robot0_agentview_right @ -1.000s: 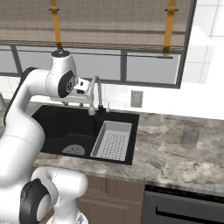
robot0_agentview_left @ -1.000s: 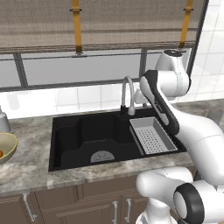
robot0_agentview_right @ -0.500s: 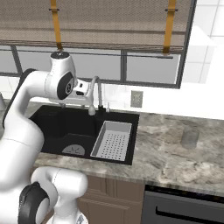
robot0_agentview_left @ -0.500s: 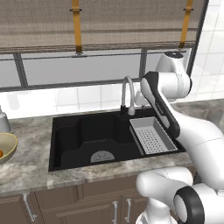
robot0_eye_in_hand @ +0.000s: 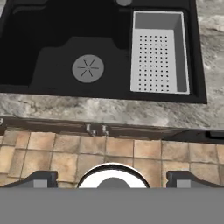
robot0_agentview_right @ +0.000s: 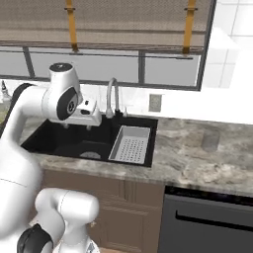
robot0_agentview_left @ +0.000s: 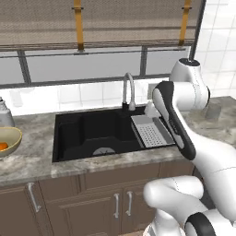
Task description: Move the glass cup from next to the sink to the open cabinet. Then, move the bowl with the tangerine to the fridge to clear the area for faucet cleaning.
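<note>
The gripper, jaws apart and empty, hangs in front of the sink. Neither move looks done: the glass cup stands on the counter at the sink's three o'clock, clear and upright; the bowl, at nine o'clock, holds an orange tangerine.

matt black sink, grey perforated plastic-looking strainer tray, veined stone tabletop, glossy yellow bowl, brown wood cabinets.
</note>
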